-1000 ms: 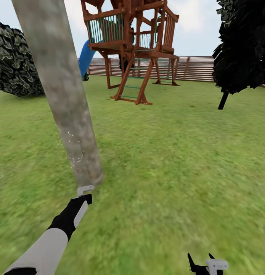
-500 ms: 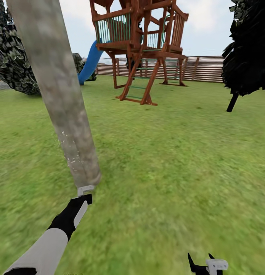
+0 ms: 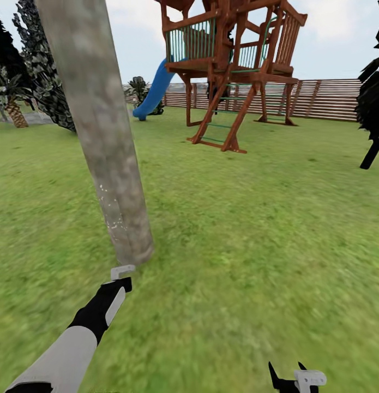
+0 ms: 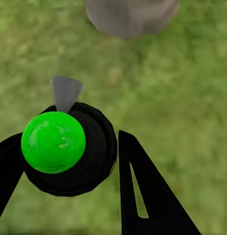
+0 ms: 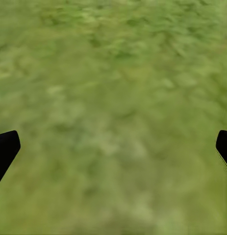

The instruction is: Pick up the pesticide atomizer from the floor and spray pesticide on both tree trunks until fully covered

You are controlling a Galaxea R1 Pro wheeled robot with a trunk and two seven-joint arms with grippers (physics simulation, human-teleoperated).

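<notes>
Pesticide atomizer point(image 4: 69, 152), seen in the left wrist view as a round black body with what looks like a bright green top and a grey nozzle tip, sits clamped between the two black fingers point(image 4: 152, 196) of the left gripper point(image 4: 69, 161). In the head view the left arm reaches up from the lower left of the frame, and its gripper point(image 3: 121, 271) ends just beside the foot of the tree trunk point(image 3: 99, 131); the bottle itself cannot be made out there. That pale, mottled trunk slants from the upper left down to the grass point(image 3: 254, 229) at centre left, with small white specks on its lower part. In the wrist view the trunk's base point(image 4: 130, 17) lies at the top centre, beyond the nozzle. The right gripper point(image 3: 295, 376) shows at the bottom right of the head view; in its own wrist view its finger tips point(image 5: 5, 149) stand wide apart over bare lawn. Farther out, a wooden play tower point(image 3: 233, 65) with a blue slide point(image 3: 154, 93) stands at top centre before a slatted fence point(image 3: 325, 98), and a dark leafy tree point(image 3: 374, 93) sits at the right edge.
</notes>
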